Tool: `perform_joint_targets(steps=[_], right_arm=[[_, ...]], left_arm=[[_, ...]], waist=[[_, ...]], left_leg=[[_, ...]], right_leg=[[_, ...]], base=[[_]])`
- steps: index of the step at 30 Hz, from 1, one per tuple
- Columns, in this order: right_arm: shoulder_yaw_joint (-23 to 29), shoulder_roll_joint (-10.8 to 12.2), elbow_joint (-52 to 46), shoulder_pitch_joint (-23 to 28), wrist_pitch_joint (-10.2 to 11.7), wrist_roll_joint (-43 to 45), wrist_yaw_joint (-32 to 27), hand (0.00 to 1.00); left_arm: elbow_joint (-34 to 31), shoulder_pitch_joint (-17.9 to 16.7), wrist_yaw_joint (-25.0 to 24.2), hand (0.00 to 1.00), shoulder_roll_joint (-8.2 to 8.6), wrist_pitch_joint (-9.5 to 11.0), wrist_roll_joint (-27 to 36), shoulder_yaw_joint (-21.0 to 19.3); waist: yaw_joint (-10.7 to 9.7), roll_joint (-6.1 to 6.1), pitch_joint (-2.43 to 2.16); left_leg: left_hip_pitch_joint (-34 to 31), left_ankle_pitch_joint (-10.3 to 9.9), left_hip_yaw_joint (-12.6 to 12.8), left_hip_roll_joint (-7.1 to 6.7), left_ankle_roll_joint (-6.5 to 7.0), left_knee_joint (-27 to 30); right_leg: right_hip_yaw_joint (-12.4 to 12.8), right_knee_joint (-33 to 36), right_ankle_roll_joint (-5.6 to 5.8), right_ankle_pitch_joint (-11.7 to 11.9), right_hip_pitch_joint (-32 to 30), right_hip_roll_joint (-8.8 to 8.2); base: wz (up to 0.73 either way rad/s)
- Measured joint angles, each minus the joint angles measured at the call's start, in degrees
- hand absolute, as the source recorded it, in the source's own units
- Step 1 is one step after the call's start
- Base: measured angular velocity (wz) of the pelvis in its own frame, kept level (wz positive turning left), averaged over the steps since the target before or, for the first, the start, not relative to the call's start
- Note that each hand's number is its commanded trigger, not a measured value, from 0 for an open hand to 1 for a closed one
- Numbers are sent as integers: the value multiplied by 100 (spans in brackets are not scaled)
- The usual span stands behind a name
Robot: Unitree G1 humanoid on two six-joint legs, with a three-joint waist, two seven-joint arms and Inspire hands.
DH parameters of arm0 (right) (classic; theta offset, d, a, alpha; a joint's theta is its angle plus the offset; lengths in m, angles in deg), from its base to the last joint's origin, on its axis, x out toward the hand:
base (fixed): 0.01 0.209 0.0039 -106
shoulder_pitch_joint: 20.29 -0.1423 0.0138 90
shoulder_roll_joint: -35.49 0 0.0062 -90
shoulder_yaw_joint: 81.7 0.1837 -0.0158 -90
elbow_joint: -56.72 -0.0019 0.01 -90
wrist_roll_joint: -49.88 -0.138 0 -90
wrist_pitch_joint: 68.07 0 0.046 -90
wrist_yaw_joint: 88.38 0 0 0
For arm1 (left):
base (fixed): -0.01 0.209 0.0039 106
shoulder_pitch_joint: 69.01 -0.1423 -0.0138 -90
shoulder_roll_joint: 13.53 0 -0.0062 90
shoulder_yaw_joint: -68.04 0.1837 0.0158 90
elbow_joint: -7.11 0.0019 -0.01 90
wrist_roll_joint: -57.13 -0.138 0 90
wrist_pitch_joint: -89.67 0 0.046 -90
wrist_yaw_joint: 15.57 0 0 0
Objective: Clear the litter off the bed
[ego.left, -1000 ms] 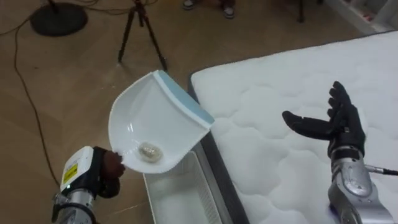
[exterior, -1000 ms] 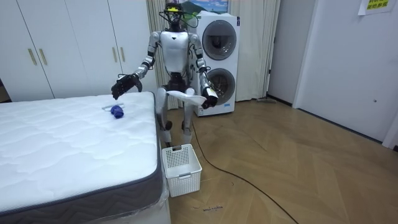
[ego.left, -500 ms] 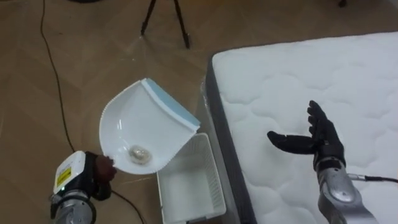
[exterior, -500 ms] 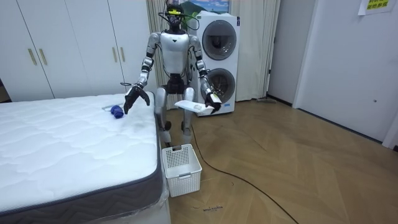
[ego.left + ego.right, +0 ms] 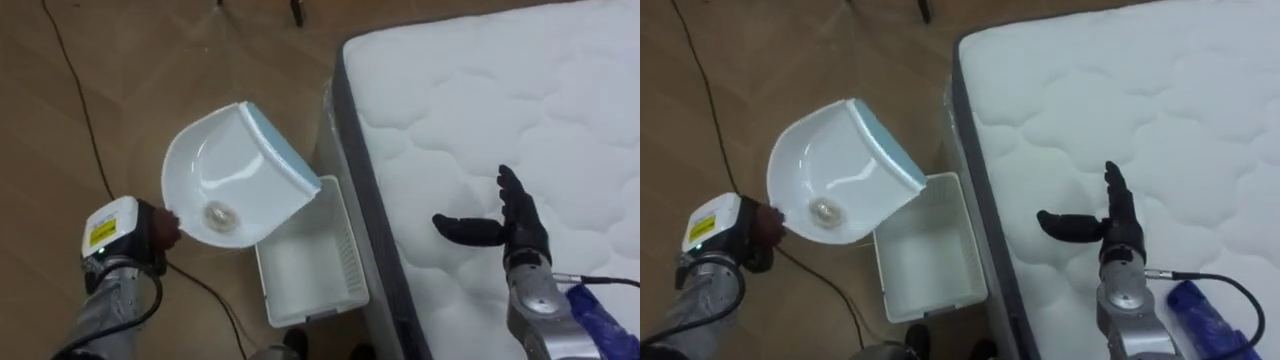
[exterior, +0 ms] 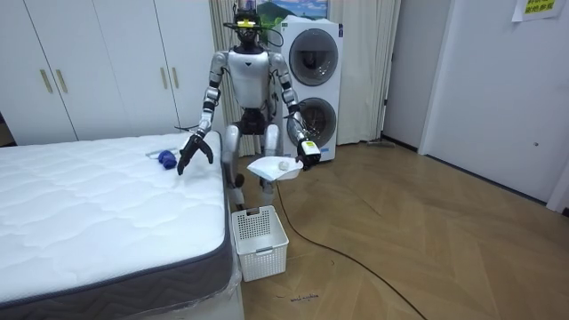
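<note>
One wad point(image 5: 215, 213) inside dustpan point(image 5: 243, 165) held by left hand point(image 5: 156, 235).

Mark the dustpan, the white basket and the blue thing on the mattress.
dustpan point(image 5: 240, 165): left eye view, its inner surface.
white basket point(image 5: 305, 270): left eye view, its bare floor.
blue thing point(image 5: 1198, 312): right eye view, its middle.
</note>
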Motion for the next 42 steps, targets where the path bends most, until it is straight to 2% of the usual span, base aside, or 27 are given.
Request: perform_joint_targets(steps=[2,4,8,10,14,17,21,26,32,36,38,40,42], right_arm=[[-4,-2,30,-66,-4,146,10,0],[-54,-3,30,-46,-20,144,18,0],[-209,-36,21,-18,-261,199,83,0],[-208,-40,-20,-21,-261,402,123,0],[-207,-39,-120,-39,-263,483,128,0],[-224,-38,-121,-26,-269,480,123,0],[-321,-38,-121,-38,-347,500,81,0],[-389,-19,-16,-214,-387,649,-1,0],[-412,-19,-21,-268,-391,779,-58,0],[-422,-10,-94,-262,-406,889,-69,0],[-422,-10,-221,-188,-468,1016,-90,0],[-425,1,-228,-179,-498,1050,-117,0],[-429,5,-229,-171,-509,1065,-123,0]], left_arm=[[-1,223,-1,100,-26,-25,-140,36],[-7,343,-5,100,-120,-50,-278,160],[-21,592,-107,100,-295,-243,-671,514],[-20,684,-226,100,-342,-292,-902,651],[-20,903,-495,100,-408,-394,-1407,932],[-20,966,-608,100,-429,-482,-1538,1098],[-20,966,-798,100,-429,-625,-1817,1132],[-24,1018,-1269,100,-528,-863,-2072,1256],[-25,1052,-1708,100,-554,-915,-2203,1320],[-23,1016,-1996,100,-684,-952,-2203,1322],[-24,1002,-2174,100,-703,-1084,-2252,1322],[-23,999,-2284,100,-705,-1164,-2318,1321],[-23,997,-2383,100,-707,-1174,-2443,1321]], waist=[[-67,85,43],[-173,127,38],[-299,196,29],[-410,211,24],[-513,226,20],[-548,230,21],[-588,269,25],[-621,296,26],[-624,293,23],[-631,261,7],[-654,244,-4],[-658,219,-19],[-661,197,-33]], left_leg=[[-148,-16,31,-21,31,124],[-253,9,32,-86,79,156],[-487,4,192,-127,137,332],[-574,22,200,-212,171,375],[-796,-12,271,-237,191,584],[-848,-14,271,-244,193,660],[-867,-19,265,-244,197,715],[-1025,-20,350,-243,195,814],[-1175,-26,365,-252,185,933],[-1223,-21,438,-252,132,934],[-1222,-45,497,-250,-77,927],[-1222,-69,517,-250,-201,926],[-1221,-71,531,-250,-217,915]], right_leg=[[97,183,20,-18,-190,-35],[121,328,46,-67,-342,-122],[280,690,69,-102,-710,-234],[312,867,83,-145,-856,-334],[449,1131,113,-178,-1124,-385],[447,1194,110,-181,-1164,-403],[447,1211,109,-181,-1183,-406],[592,1423,106,-205,-1394,-417],[668,1558,112,-242,-1591,-418],[742,1578,111,-267,-1655,-422],[753,1577,84,-301,-1655,-463],[751,1567,84,-308,-1647,-482],[742,1556,93,-311,-1640,-494]], base=[[-3],[5],[-9],[0],[-2],[2],[0],[-4],[1],[-4],[0],[0],[0]])
